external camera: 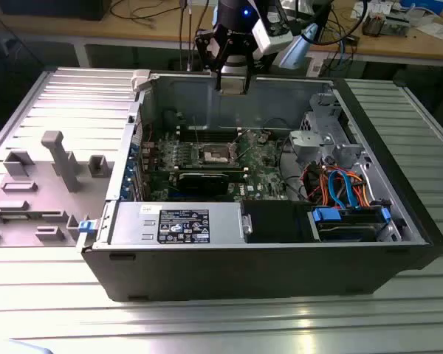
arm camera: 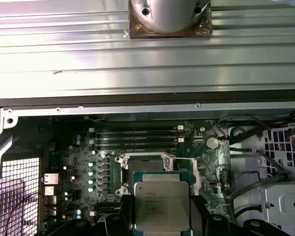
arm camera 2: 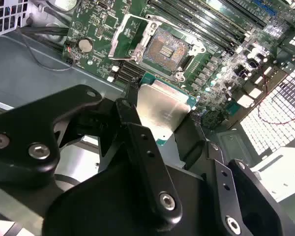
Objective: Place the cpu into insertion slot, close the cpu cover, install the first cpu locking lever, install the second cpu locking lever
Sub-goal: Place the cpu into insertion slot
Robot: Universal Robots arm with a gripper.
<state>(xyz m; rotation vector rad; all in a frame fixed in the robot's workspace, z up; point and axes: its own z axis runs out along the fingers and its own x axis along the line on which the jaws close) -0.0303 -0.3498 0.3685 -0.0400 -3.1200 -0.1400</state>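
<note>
My gripper (external camera: pixel 232 80) hangs above the back wall of the open computer case (external camera: pixel 207 258), shut on the cpu (arm camera 2: pixel 162 110). The cpu's dull silver top (arm camera: pixel 162 204) shows between the black fingers (arm camera 2: pixel 132 118) in both wrist views. The insertion slot (arm camera 2: pixel 167 49) lies below on the green motherboard (external camera: pixel 260 158), its dark centre bare, well apart from the chip. The cpu cover (arm camera 2: pixel 124 37) is swung open beside the slot, on the side of the coin battery (arm camera 2: pixel 84 45). In the exterior view the slot (external camera: pixel 216 153) sits mid-board, ahead of the gripper.
Long black memory slots (arm camera: pixel 137 137) run beside the socket. A power supply (external camera: pixel 184 225) and a drive bay with blue and orange cables (external camera: pixel 347 188) line the case's near side. A grey fixture plate (external camera: pixel 44 177) lies on the exterior view's left.
</note>
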